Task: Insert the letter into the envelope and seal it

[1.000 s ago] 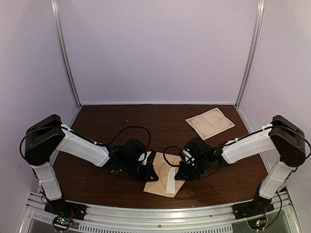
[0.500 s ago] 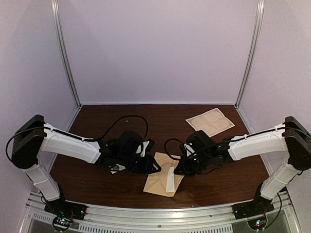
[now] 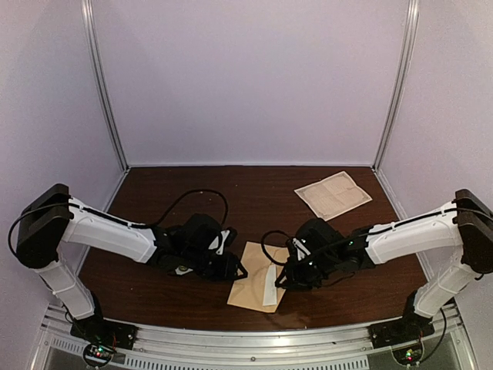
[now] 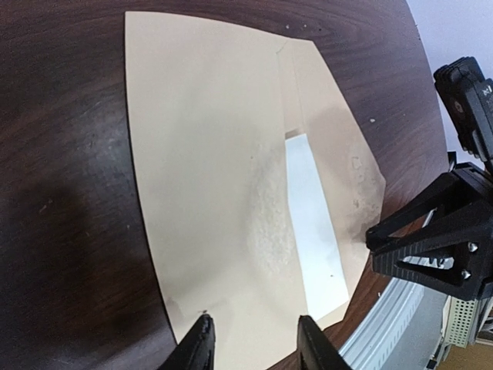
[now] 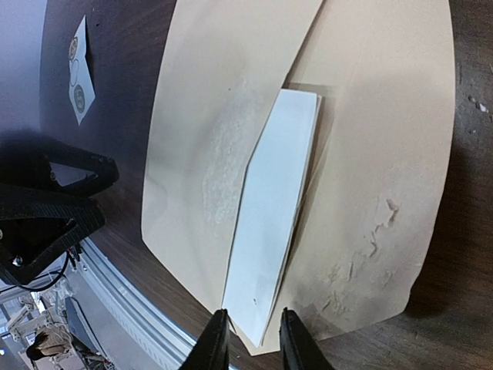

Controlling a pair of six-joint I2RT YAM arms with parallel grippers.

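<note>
Left wrist view has the left gripper (image 4: 258, 347) low over one end of the envelope (image 4: 200, 154), jaws a moderate way apart with only tan paper showing between them and nothing held. The right gripper (image 5: 250, 339) hovers from the opposite side, jaws narrowly parted; a corner of the letter (image 5: 269, 208) lies under the gap, but nothing looks pinched. The envelope lies flat on the dark wooden table (image 4: 62, 193), near the front edge, between the two grippers. Its pointed flap (image 5: 385, 154) is open and spread flat. The letter, a folded white sheet, appears to be only partly tucked in, with a long strip lying bare across the mouth and onto the flap. The kraft paper is scuffed in a pale rough patch beside the mouth and puckered toward the flap's tip. By my reading the insertion step is nearly finished and sealing has not begun. The next move calls for nudging the letter fully under the body's edge, then pinning the body while the flap is folded over and pressed. A sticker card (image 5: 79, 73) with round dots lies near the envelope, and a creased pale sheet (image 3: 333, 194) lies well apart at the back right.
</note>
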